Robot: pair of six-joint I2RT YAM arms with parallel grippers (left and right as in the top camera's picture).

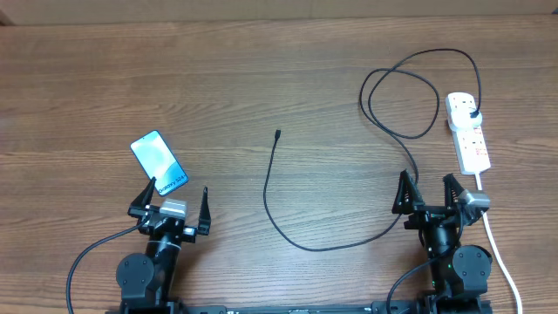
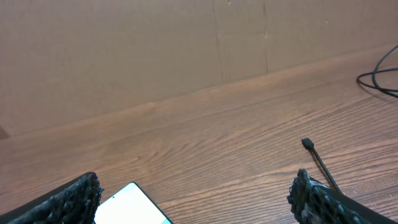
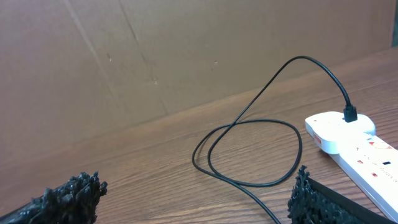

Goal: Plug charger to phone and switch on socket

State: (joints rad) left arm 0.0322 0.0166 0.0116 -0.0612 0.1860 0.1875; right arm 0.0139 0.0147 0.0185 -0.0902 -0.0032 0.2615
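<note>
Both arms sit at the near edge of the desk [image 1: 261,70] with nothing in hand. The left pincer [image 1: 180,194] is spread wide and empty, and the right pincer [image 1: 426,185] is just as wide and empty. The phone [image 1: 159,161] lies face up, screen lit, at 12 o'clock from the left pincer. Its near end reaches in between the fingers, but it is not gripped. The socket [image 1: 468,131] lies at 1 o'clock from the right pincer, with its white cord [image 1: 497,235] running back towards the arm. The charger [image 1: 268,187] already has its plug [image 1: 472,112] seated in the far end of the socket. From there the cable loops across the desk and ends with its tip [image 1: 277,133] lying loose near the middle, well apart from the phone at about its 3 o'clock. So I judge the task barely begun: the tip has yet to go into the phone. I cannot tell from here whether the switch is on.
</note>
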